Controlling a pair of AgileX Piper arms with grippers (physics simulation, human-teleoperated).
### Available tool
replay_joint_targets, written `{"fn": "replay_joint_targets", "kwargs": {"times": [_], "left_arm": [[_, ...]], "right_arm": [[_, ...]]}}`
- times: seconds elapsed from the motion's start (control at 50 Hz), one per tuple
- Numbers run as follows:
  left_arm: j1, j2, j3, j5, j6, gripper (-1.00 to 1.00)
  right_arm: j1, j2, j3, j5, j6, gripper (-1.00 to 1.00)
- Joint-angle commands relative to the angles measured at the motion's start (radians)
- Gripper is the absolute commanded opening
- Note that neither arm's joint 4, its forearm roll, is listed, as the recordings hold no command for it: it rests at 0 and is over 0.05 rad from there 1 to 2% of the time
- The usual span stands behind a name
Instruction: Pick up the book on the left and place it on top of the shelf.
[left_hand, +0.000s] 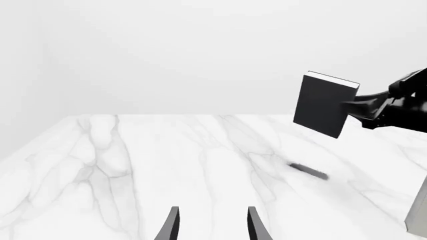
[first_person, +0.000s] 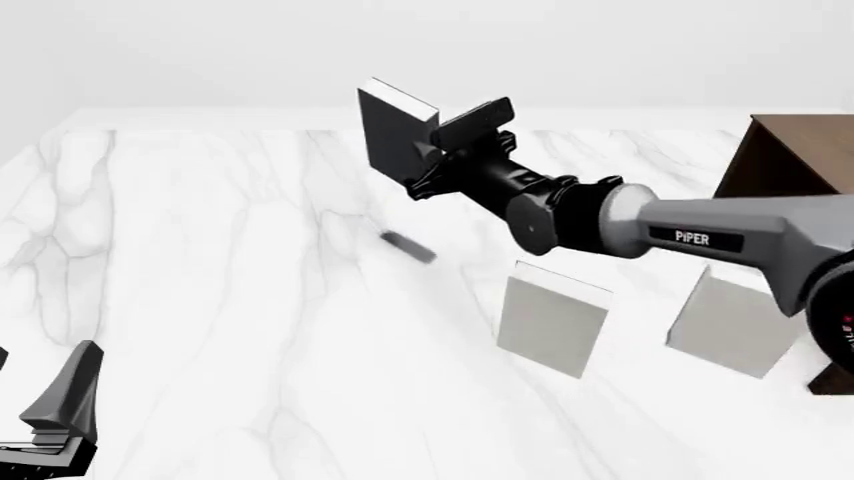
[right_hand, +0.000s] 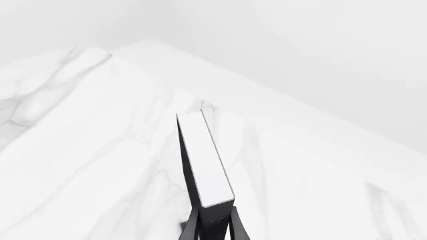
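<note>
The dark charcoal book (first_person: 391, 129) with white page edges hangs in the air above the marble table, held upright by my right gripper (first_person: 430, 152), which is shut on it. Its shadow lies on the table below. The book also shows in the left wrist view (left_hand: 325, 104) and, edge-on between the fingers, in the right wrist view (right_hand: 203, 167). The dark brown shelf (first_person: 790, 160) stands at the far right, partly cut off. My left gripper (left_hand: 210, 227) is open and empty, low at the near left (first_person: 60, 415).
Two light grey books stand upright on the table, one at the centre right (first_person: 551, 316) and one further right (first_person: 731, 325) in front of the shelf. The right arm (first_person: 694, 235) stretches across above them. The white marble table (first_person: 214, 270) spreads to the left.
</note>
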Motion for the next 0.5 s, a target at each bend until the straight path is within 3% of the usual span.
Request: {"fn": "replay_joint_targets", "kwargs": {"times": [0.02, 0.5], "left_arm": [[0.000, 0.000, 0.000, 0.000, 0.000, 1.00], [0.000, 0.000, 0.000, 0.000, 0.000, 1.00]], "right_arm": [[0.002, -0.151, 0.114, -0.010, -0.003, -1.00], [-0.043, -0.467, 0.357, -0.001, -0.038, -1.00]]}}
